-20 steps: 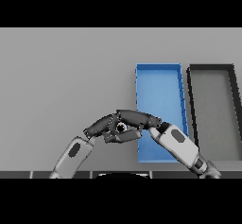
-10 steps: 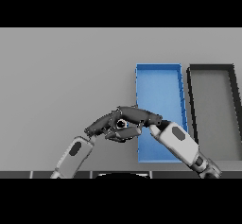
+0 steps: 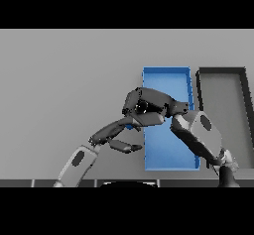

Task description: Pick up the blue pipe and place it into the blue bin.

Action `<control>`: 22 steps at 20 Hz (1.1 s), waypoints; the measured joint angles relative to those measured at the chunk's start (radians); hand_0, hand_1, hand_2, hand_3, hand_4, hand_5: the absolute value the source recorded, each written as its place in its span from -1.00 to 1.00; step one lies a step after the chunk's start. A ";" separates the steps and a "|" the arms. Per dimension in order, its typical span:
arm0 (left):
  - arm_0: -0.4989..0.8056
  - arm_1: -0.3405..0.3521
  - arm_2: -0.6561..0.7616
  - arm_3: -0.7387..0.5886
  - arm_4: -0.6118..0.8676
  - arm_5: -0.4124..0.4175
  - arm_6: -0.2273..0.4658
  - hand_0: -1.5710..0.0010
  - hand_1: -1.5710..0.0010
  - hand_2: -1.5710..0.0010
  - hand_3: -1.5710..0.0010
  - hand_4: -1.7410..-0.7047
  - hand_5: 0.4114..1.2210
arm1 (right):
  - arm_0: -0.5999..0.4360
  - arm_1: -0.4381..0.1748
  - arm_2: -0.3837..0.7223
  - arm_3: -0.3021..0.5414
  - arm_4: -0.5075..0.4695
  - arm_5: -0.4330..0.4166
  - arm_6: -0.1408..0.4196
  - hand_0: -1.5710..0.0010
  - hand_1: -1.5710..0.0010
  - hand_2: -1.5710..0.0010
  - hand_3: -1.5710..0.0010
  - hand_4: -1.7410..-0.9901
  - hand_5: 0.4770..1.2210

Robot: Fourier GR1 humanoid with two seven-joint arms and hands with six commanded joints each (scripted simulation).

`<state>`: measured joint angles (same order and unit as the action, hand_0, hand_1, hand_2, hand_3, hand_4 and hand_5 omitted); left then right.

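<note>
Right hand (image 3: 149,107) lifted toward blue bin (image 3: 166,75), fingers clenched on blue pipe (image 3: 133,126), left hand (image 3: 111,136) released, dark bin (image 3: 221,75) beside.

Matt grey table (image 3: 59,80), smooth, seemingly plastic blue bin (image 3: 166,75), glossy dark fingers (image 3: 149,96).

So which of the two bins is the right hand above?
The blue bin, left of the dark grey bin. The right hand hangs over its left wall.
</note>
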<state>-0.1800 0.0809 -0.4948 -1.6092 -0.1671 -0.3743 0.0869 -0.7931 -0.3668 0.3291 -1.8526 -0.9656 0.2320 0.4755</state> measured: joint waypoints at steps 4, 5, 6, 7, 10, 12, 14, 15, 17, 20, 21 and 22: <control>0.001 0.005 -0.006 0.000 -0.012 0.001 -0.003 1.00 1.00 1.00 1.00 0.61 -0.78 | -0.173 -0.071 -0.100 0.086 -0.050 -0.080 -0.086 -1.00 -1.00 -1.00 -1.00 -0.96 0.71; 0.010 0.010 -0.008 -0.011 -0.009 -0.003 -0.012 1.00 1.00 1.00 1.00 0.62 -0.79 | -0.209 -0.085 -0.118 0.125 -0.056 -0.100 -0.089 -1.00 -1.00 -1.00 -1.00 -0.97 0.70; 0.004 0.008 -0.007 -0.011 -0.009 -0.002 -0.004 1.00 1.00 1.00 1.00 0.61 -0.80 | -0.245 -0.106 -0.133 0.173 -0.037 -0.134 -0.090 -1.00 -1.00 -1.00 -1.00 -0.98 0.72; 0.014 0.012 -0.002 -0.019 0.005 -0.009 -0.007 1.00 1.00 1.00 1.00 0.61 -0.80 | -0.257 -0.126 -0.143 0.216 -0.009 -0.137 -0.109 -1.00 -1.00 -1.00 -1.00 -0.98 0.75; 0.004 0.010 0.009 -0.015 0.016 -0.011 0.005 1.00 1.00 1.00 1.00 0.60 -0.81 | -0.257 -0.178 -0.160 0.343 0.040 -0.160 -0.092 -1.00 -1.00 -1.00 -1.00 -0.99 0.77; 0.018 0.012 0.005 -0.023 0.022 -0.016 -0.002 1.00 1.00 1.00 1.00 0.61 -0.81 | -0.206 -0.199 -0.166 0.418 0.071 -0.169 -0.092 -1.00 -1.00 -1.00 -1.00 -0.99 0.74; 0.014 0.023 0.016 -0.019 0.021 -0.016 0.009 1.00 1.00 1.00 1.00 0.63 -0.81 | -0.136 -0.206 -0.159 0.452 0.084 -0.173 -0.087 -1.00 -1.00 -1.00 -1.00 -1.00 0.72; 0.014 0.026 0.016 -0.021 0.020 -0.016 0.004 1.00 1.00 1.00 1.00 0.64 -0.81 | -0.109 -0.208 -0.156 0.467 0.097 -0.184 -0.087 -1.00 -1.00 -1.00 -1.00 -1.00 0.73; 0.006 0.018 0.019 -0.016 0.025 -0.016 0.024 1.00 1.00 1.00 1.00 0.64 -0.83 | -0.048 -0.214 -0.140 0.464 0.106 -0.195 -0.079 -1.00 -1.00 -1.00 -1.00 -1.00 0.73; 0.003 0.024 0.024 -0.015 0.030 -0.020 0.013 1.00 1.00 1.00 1.00 0.65 -0.86 | 0.056 -0.220 -0.112 0.462 0.117 -0.250 -0.020 -1.00 -1.00 -1.00 -1.00 -1.00 0.73; 0.004 0.018 0.021 -0.014 0.032 -0.020 0.012 1.00 1.00 1.00 1.00 0.65 -0.86 | 0.088 -0.214 -0.097 0.459 0.120 -0.270 -0.004 -1.00 -1.00 -1.00 -1.00 -1.00 0.73; 0.012 0.019 0.016 -0.016 0.028 -0.020 0.003 1.00 1.00 1.00 1.00 0.66 -0.87 | 0.116 -0.217 -0.085 0.460 0.119 -0.281 0.026 -1.00 -1.00 -1.00 -1.00 -1.00 0.73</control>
<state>-0.1675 0.1003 -0.4786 -1.6249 -0.1387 -0.3946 0.0902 -0.6771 -0.5835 0.2446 -1.3927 -0.8468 -0.0494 0.5015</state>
